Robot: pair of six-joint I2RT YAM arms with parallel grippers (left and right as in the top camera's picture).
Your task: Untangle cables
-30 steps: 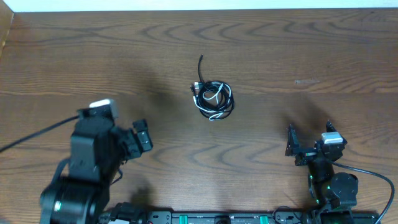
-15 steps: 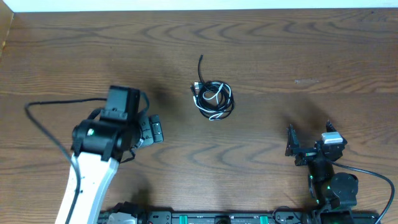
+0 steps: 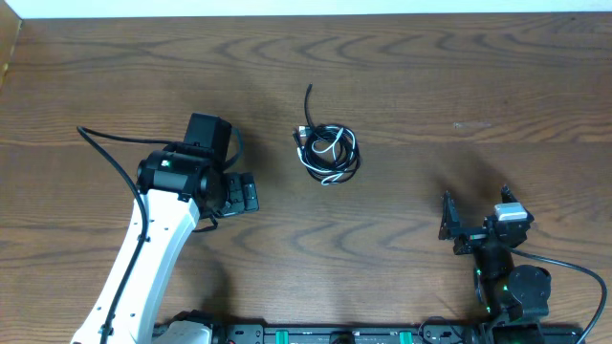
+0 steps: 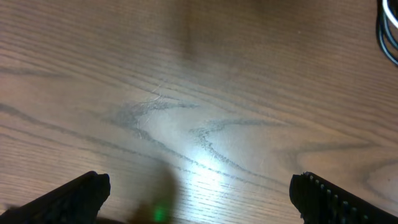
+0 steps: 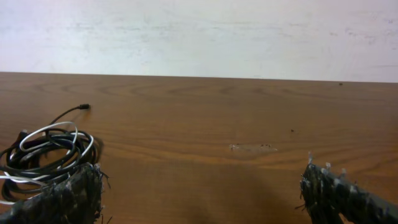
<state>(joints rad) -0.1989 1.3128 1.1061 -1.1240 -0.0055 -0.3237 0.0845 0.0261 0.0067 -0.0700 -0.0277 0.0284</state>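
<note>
Cables, location: the cables [image 3: 327, 153] lie just above the centre of the overhead frame, on the table [image 3: 459, 76], well apart from both of my grippers.
Cables, form: one compact round bundle of thin loops wound over each other, several black strands and one white.
Cables, stray end: one black stray end [image 3: 308, 100] leaves the bundle toward the top of the frame and finishes in a small plug.
Cables, surface: smooth, thin, round in section, with a slight sheen.
Left gripper: my left gripper [image 3: 241, 194] sits left of the bundle with its jaws spread wide and nothing between them. In its wrist view only an edge of the bundle shows, at the upper right.
Right gripper: my right gripper [image 3: 475, 218] sits at the lower right, jaws fully apart, holding nothing.
Fingers: dark, with a rough, ridged face [image 5: 62, 196].
Table: brown wood, slightly glossy, with wavy grain.
Wall: pale, flat wall [image 5: 199, 31] behind the table edge.
</note>
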